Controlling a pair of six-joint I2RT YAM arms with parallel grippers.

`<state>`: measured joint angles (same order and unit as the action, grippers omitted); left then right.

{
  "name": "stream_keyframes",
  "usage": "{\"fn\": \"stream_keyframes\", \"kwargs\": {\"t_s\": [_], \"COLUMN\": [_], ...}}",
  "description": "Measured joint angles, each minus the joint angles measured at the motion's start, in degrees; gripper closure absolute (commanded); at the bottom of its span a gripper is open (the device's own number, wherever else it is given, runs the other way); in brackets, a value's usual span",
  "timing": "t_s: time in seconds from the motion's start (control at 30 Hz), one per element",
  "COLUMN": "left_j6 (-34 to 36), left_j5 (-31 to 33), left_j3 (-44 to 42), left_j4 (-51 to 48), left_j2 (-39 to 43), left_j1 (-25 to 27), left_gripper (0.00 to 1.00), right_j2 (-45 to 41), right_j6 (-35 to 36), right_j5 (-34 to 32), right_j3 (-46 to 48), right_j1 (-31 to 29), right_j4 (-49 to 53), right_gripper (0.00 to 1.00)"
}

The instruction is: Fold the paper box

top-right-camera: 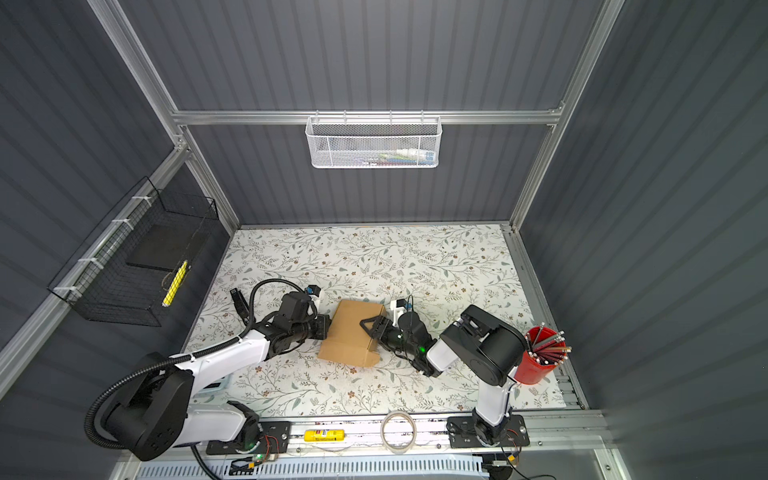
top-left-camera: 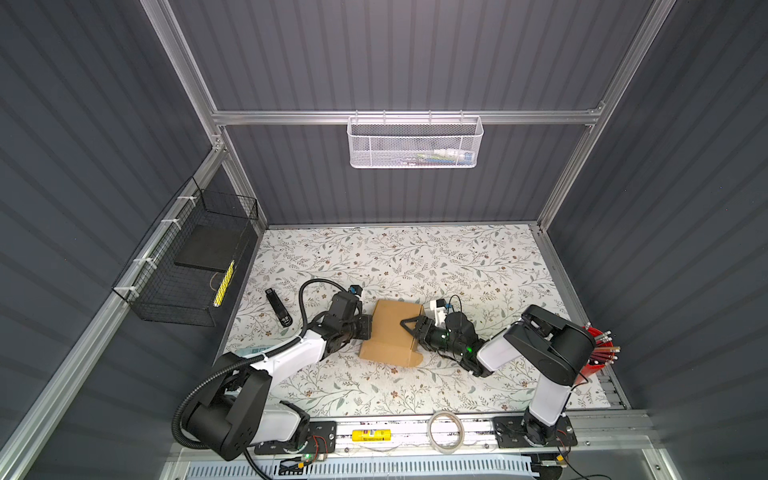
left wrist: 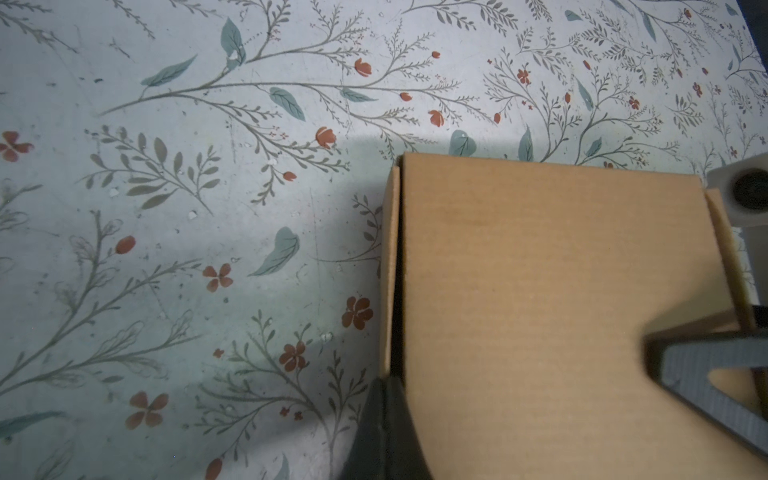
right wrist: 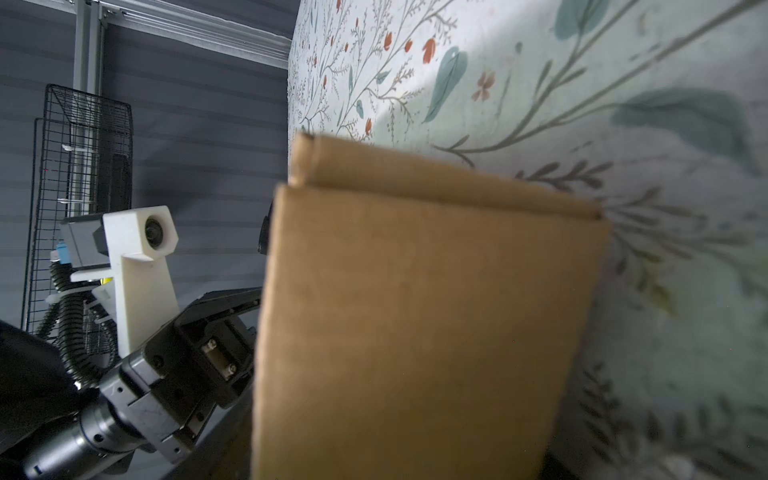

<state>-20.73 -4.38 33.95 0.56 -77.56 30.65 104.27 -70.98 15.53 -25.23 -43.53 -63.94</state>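
Note:
The paper box (top-left-camera: 388, 336) (top-right-camera: 351, 334) is brown cardboard and sits on the floral table between both arms, its lid folded down over the top. A rounded flap sticks out at its near right corner. My left gripper (top-left-camera: 365, 326) (left wrist: 384, 415) is shut, and its tip touches the box's left side wall (left wrist: 390, 266) at the gap under the lid. One finger (top-left-camera: 409, 322) (left wrist: 706, 374) of my right gripper lies over the lid's right part. The other finger is hidden. In the right wrist view the cardboard (right wrist: 415, 324) covers the jaws.
A black stapler-like tool (top-left-camera: 278, 309) lies left of the left arm. A red cup of pencils (top-left-camera: 598, 353) stands at the right edge. A tape roll (top-left-camera: 446, 430) and a yellow tube (top-left-camera: 372, 435) rest on the front rail. Wire baskets (top-left-camera: 187, 266) (top-left-camera: 415, 141) hang on the walls.

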Motion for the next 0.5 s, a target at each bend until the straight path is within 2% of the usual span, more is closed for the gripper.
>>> {"fn": "stream_keyframes", "kwargs": {"t_s": [0.5], "left_j6": [0.02], "left_j5": [-1.27], "left_j3": [1.16], "left_j4": [0.42], "left_j2": [-1.92], "left_j1": [-0.02], "left_gripper": [1.00], "right_j2": [0.37], "right_j6": [-0.85], "right_j5": [0.81], "right_j3": [-2.27], "right_j1": [-0.39], "right_j4": [-0.09], "right_gripper": [0.31]}}
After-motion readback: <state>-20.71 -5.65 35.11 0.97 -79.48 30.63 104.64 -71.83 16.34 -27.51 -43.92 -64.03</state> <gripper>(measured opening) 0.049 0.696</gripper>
